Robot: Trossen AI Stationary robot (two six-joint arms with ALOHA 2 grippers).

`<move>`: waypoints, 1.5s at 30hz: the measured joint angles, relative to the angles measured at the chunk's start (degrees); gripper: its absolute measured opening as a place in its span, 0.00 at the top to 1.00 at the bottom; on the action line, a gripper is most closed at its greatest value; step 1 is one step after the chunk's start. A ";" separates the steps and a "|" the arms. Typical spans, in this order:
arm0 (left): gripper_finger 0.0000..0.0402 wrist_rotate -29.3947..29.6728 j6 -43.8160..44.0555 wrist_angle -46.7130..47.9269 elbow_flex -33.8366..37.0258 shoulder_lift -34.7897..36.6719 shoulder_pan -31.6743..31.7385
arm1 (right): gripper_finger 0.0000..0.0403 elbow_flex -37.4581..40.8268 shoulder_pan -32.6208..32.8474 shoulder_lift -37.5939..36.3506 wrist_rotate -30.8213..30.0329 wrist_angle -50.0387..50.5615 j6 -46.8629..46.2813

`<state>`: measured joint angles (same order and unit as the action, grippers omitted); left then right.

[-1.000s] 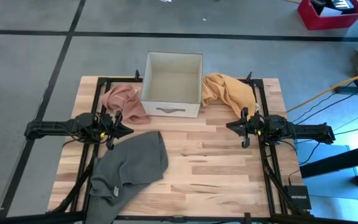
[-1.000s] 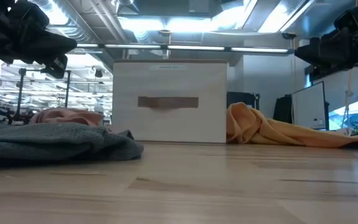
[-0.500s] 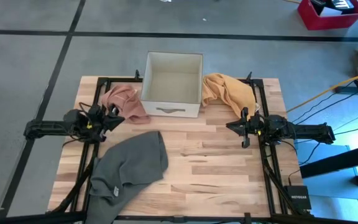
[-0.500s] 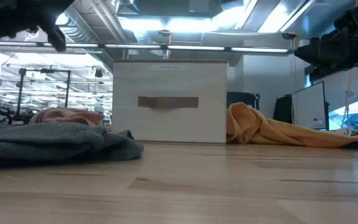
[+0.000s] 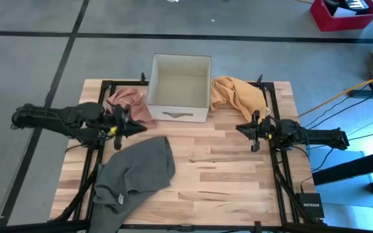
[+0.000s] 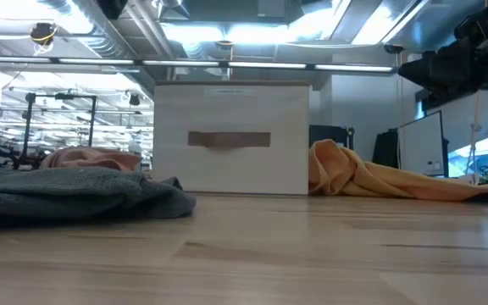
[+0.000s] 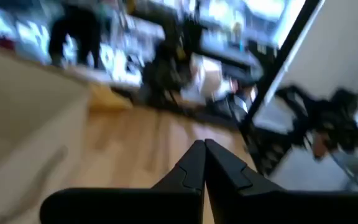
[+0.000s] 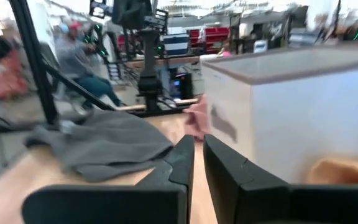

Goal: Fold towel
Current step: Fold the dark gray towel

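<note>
A white box [image 6: 232, 138] is seen standing at the middle of the wooden table [image 6: 252, 254]; a grey towel [image 6: 74, 195] is laid crumpled to its left; a pink cloth [image 6: 91, 158] is glimpsed behind; an orange cloth [image 6: 379, 180] is spread on its right.

I am looking at a wooden table [image 5: 225, 175] that is carrying a white box [image 5: 179, 88] at its far edge, a pink cloth [image 5: 129, 105] and an orange cloth [image 5: 236, 95] flanking it, and a crumpled grey towel [image 5: 135, 171] lying near-left.
</note>
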<state>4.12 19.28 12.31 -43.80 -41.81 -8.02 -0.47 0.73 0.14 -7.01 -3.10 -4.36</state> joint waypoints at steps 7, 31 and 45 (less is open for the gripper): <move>1.00 1.73 16.06 19.19 -13.05 -13.80 -12.85 | 0.90 0.00 0.00 0.00 0.09 -1.11 -10.77; 0.93 10.26 41.60 27.85 -15.14 -41.21 -31.06 | 0.90 -0.39 0.00 0.09 6.22 -1.10 -10.34; 0.63 1.74 44.86 30.70 -15.16 -43.38 -33.18 | 0.90 -0.59 0.00 1.59 2.51 1.57 -10.32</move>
<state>5.86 64.14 43.00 -58.96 -85.19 -41.21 -1.06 0.73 1.73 -4.50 -1.54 -14.68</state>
